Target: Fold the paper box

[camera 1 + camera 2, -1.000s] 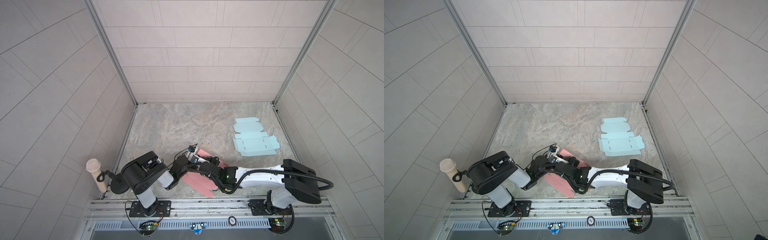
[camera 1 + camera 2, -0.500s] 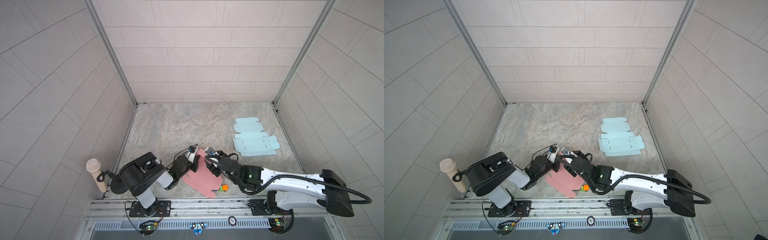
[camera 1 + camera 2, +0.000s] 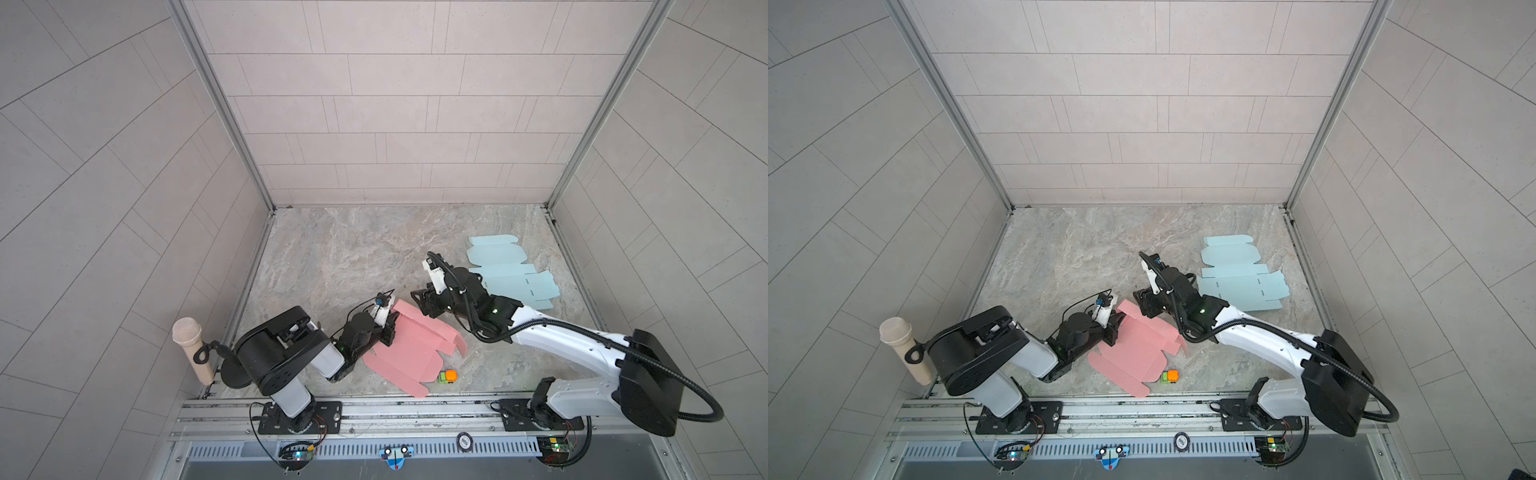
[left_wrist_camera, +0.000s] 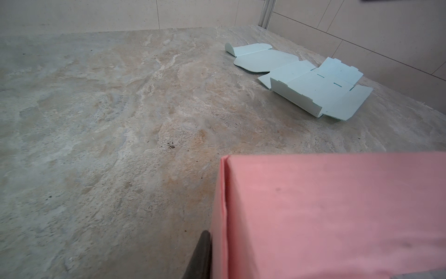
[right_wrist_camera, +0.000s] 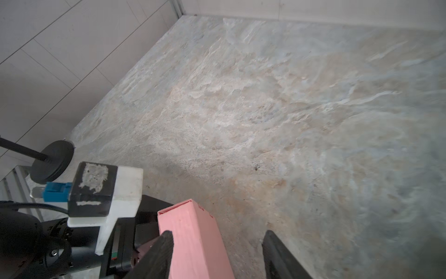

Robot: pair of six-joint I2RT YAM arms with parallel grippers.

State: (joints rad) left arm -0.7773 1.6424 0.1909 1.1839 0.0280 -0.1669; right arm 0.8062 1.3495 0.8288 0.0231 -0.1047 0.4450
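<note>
Left pincer (image 3: pixel 388 329) is clamped shut on a raised edge panel of the flat pink paper box blank (image 3: pixel 409 355). Right pincer (image 5: pixel 218 238) is open with that panel between its jaws, gripping nothing. I see the blank at the front of the grey marble desk (image 3: pixel 332 257). Small orange-green toy (image 3: pixel 448 376) just beside it, pale blue cardboard blank (image 3: pixel 509 276) well apart.

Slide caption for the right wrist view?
Open right gripper straddles a raised wall of the pink paper box, which the left gripper clamps alongside.
</note>
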